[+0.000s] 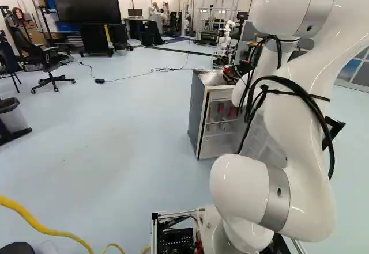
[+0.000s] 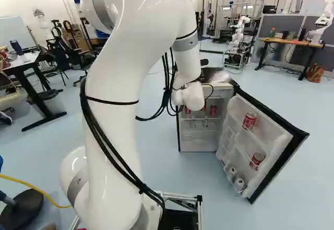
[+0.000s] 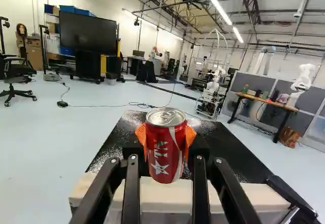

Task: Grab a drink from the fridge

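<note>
My gripper (image 1: 236, 73) shows partly in the left base view, over the fridge's top (image 1: 213, 79) and half hidden by the arm. In the wrist view both orange pads of the gripper (image 3: 166, 145) press on a red drink can (image 3: 165, 155) from two sides. The can is upright, above the fridge's dark top (image 3: 228, 145). In the right base view the fridge door (image 2: 271, 141) stands wide open, with a red can (image 2: 250, 120) on an upper shelf and another red can (image 2: 257, 160) lower. More red cans (image 2: 213, 110) are inside the fridge.
A desk (image 2: 292, 43) and another robot (image 2: 324, 19) stand at the far right of the right base view. An office chair (image 1: 51, 64) and a large screen (image 1: 86, 3) are at the left base view's left. A yellow cable (image 1: 40, 226) lies near the base.
</note>
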### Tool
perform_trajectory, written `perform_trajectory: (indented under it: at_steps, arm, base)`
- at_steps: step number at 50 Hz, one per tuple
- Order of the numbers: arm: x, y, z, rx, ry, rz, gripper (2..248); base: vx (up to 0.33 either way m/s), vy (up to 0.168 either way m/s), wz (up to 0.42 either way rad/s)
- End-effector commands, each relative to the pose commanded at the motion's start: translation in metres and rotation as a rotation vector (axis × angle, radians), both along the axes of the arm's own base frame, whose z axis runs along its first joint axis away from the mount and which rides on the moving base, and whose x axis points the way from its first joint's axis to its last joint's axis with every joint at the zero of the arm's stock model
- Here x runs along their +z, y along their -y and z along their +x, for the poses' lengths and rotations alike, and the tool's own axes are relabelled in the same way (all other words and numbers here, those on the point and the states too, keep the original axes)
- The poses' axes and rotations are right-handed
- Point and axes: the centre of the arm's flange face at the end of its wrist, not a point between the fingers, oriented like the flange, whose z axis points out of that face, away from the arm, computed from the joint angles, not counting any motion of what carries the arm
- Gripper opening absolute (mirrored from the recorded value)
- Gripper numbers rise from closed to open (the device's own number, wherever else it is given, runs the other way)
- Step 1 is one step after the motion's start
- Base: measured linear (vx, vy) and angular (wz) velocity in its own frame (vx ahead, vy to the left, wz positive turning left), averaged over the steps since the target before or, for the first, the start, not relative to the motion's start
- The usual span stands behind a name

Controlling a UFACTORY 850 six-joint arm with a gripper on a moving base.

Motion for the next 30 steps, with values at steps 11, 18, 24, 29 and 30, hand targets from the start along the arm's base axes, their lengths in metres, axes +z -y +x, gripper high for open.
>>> perform_trajectory:
  at_steps: [11,18,24,29,30]
  arm:
    - [-0.001,0.001,0.009,-0.016,0.003,0.005,93]
    - [-0.002,0.002,0.013,-0.029,-0.001,0.01,93]
    - [-0.004,0.003,0.017,-0.04,-0.006,0.014,93]
    - [-0.005,0.004,0.02,-0.05,-0.012,0.017,93]
    - [-0.005,0.004,0.021,-0.052,-0.013,0.018,93]
  base:
    - [0.0,0.0,0.0]
    - [0.0,0.0,0.0]
    - [0.0,0.0,0.0]
    - [0.0,0.0,0.0]
    - [0.0,0.0,0.0]
